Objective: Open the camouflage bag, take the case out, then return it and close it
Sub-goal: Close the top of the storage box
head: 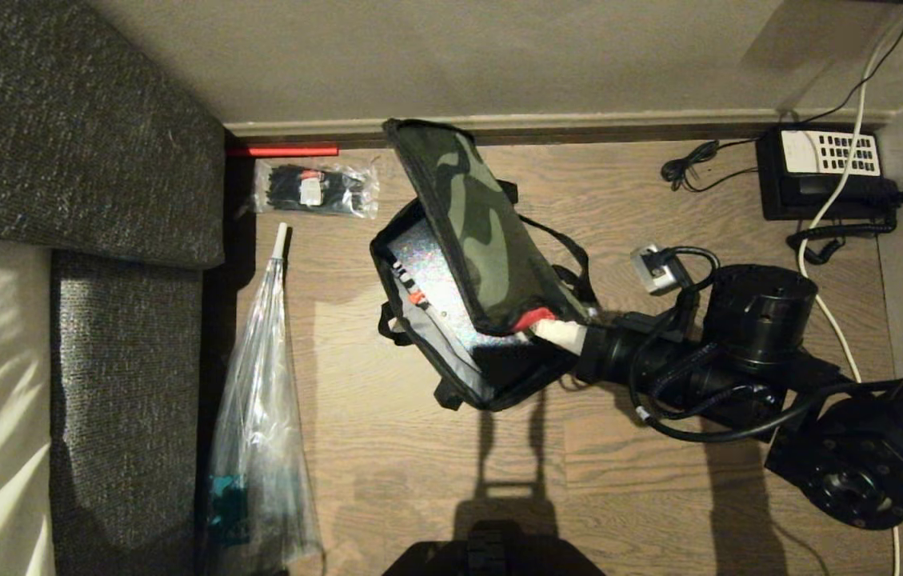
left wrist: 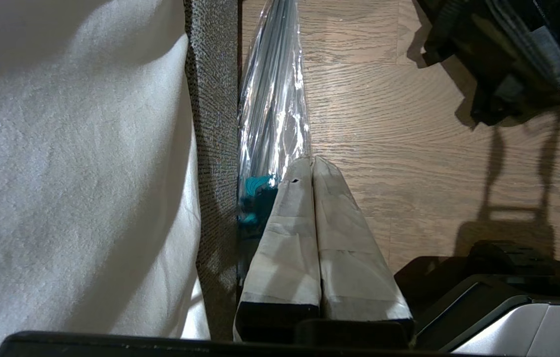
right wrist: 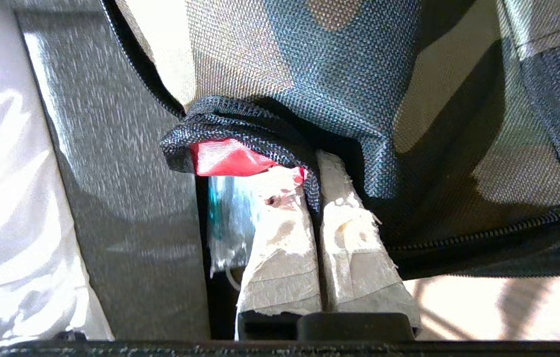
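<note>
Right fingers [right wrist: 309,171]: pressed together on the lid's edge, pinching the black binding and red lining; in the head view they [head: 559,332] reach in from the right at the lid's near corner.
Left fingers [left wrist: 312,166]: pressed together, holding nothing, hanging over the floor near the sofa's side.
Bag [head: 459,320]: on the wooden floor [head: 419,464] in the middle, open, its camouflage lid [head: 479,232] lifted and tilted, hinged on the right side and running from the far wall toward the near corner.
Interior: silvery-grey lining shows to the left of the lid, with a small red-and-white marking on it.
Case: cannot tell whether it lies inside; the lid hides much of the opening.
Sofa [head: 83,160]: dark grey, along the left, with a pale cover over its near part.
Clear umbrella [head: 259,432]: long, lying on the floor beside the sofa, something teal at its near end.
Packet [head: 315,190]: clear, with black items, far left of the bag by the wall.
Phone [head: 827,172]: black with white keypad, far right, cords trailing.
</note>
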Tool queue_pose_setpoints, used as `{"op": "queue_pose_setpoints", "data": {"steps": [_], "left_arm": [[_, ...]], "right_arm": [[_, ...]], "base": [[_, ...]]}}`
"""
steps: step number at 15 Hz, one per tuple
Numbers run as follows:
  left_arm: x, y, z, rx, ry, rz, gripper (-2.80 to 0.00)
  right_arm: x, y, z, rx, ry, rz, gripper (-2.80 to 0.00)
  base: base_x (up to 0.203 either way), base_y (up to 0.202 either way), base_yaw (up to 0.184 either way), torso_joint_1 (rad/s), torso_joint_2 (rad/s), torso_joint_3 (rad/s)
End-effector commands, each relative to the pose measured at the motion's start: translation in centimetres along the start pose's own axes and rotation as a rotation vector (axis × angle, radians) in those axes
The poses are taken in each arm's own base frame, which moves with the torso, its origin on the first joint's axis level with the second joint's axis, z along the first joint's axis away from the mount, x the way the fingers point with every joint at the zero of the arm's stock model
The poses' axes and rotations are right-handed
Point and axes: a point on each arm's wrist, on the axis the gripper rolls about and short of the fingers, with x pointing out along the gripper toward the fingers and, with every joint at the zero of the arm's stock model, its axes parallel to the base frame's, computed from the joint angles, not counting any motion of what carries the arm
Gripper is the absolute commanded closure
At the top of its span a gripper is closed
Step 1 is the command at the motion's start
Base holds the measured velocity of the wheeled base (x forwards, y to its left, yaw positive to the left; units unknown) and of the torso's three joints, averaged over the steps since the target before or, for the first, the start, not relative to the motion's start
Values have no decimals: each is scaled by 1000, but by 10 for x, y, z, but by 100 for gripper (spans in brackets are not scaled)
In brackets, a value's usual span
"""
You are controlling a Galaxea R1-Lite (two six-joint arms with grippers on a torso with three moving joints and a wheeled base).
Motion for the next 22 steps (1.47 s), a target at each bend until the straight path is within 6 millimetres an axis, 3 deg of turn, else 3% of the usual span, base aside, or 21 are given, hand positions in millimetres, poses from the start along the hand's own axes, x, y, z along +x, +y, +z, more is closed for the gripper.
{"op": "queue_pose_setpoints", "data": {"steps": [1, 8, 11, 12, 16, 22], "left_arm": [[0, 0, 0, 0, 0, 0, 0], [0, 0, 0, 0, -1, 0, 0], [0, 0, 0, 0, -1, 0, 0], [0, 0, 0, 1, 0, 0, 0], [0, 0, 0, 0, 0, 0, 0], [0, 0, 0, 0, 0, 0, 0]], "right_arm": [[0, -1, -8, 7, 24, -3, 0], [-28, -4, -68, -17, 272, -49, 0], [-24, -6, -69, -17, 270, -49, 0], [-21, -5, -66, -13, 258, -46, -280], [-19, -3, -64, -30, 210, -19, -280], [-16, 31, -62, 159, 172, 79, -280]], "base": [[0, 0, 0, 0, 0, 0], [0, 0, 0, 0, 0, 0], [0, 0, 0, 0, 0, 0], [0, 0, 0, 0, 0, 0], [0, 0, 0, 0, 0, 0], [0, 0, 0, 0, 0, 0]]}}
